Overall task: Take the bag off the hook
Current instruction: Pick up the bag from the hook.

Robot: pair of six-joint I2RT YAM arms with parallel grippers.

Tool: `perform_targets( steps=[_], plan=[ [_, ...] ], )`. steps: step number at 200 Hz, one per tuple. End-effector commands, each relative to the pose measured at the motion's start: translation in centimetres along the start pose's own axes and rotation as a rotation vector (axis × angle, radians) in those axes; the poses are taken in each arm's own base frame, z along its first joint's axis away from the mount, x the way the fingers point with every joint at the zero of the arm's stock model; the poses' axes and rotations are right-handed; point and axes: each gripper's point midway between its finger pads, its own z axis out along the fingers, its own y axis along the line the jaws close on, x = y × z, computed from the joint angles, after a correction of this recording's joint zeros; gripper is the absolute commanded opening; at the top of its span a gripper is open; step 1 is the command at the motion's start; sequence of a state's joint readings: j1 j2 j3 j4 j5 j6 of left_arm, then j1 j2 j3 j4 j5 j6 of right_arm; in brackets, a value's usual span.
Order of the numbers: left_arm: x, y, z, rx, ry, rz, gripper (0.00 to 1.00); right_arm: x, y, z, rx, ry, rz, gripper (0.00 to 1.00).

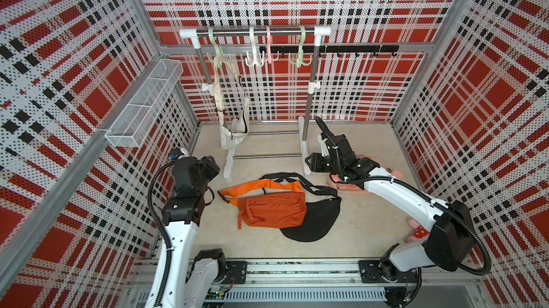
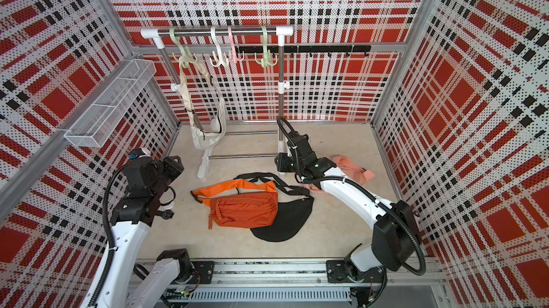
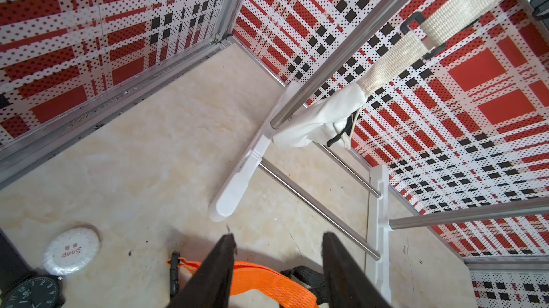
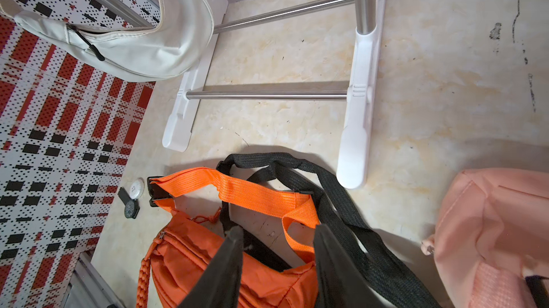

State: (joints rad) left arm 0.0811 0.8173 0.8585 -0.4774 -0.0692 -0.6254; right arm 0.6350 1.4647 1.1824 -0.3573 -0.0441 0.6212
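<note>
A mesh basket [image 1: 142, 104] was fixed to the left wall, well apart from both hands. Near the left hand [image 3: 277, 236], on its wall side, a soap [image 3: 71, 251] lay on the desk [image 3: 166, 149] just beside a watch [image 3: 32, 293]. The left hand was open, its fingers [image 3: 219, 265] spread with nothing between them, and it was raised above the desk. Ahead of it and higher stood the rack [image 1: 255, 32]. The white bag [image 1: 233, 137] hung there by its strap [image 3: 395, 51] from the green hook [image 1: 219, 55] at the rail's left end, with its pouch just beside the left post and apart from the hand. Three more hooks hung along the rail farther right. Between the two hands an orange bag [image 1: 273, 208] lay on the desk, partly on top of a black bag [image 1: 318, 220]. The right hand [image 4: 277, 229] was also open and held nothing; it was poised above the orange and black straps, near the rack's right foot. A pink bag [image 4: 490, 232] lay on the desk to the right of that hand, partly hidden by the arm in both top views.
</note>
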Motion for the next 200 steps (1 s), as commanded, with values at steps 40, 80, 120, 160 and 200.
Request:
perform_targets(
  steps=[40,80,120,160,200],
  plan=[
    [-2.0,-0.9,0.5,-0.027,-0.089,0.138,0.52,-4.6,3.1,0.3,-0.074,-0.131,-0.071,0.43],
    [-3.9,-2.0,1.4,-0.059,-0.156,0.239,0.53,-7.0,5.9,3.0,-0.175,-0.177,-0.144,0.44],
    [-4.8,-4.0,2.9,-0.047,-0.204,0.316,0.55,-8.8,8.8,6.5,-0.290,-0.192,-0.163,0.44],
    [-6.4,-2.0,3.9,-0.098,-0.275,0.240,0.53,-11.2,11.3,8.0,-0.379,-0.253,-0.151,0.45],
    [-9.9,0.5,4.4,-0.133,-0.444,0.090,0.50,-13.0,12.7,8.6,-0.424,-0.321,-0.150,0.45]
  ],
)
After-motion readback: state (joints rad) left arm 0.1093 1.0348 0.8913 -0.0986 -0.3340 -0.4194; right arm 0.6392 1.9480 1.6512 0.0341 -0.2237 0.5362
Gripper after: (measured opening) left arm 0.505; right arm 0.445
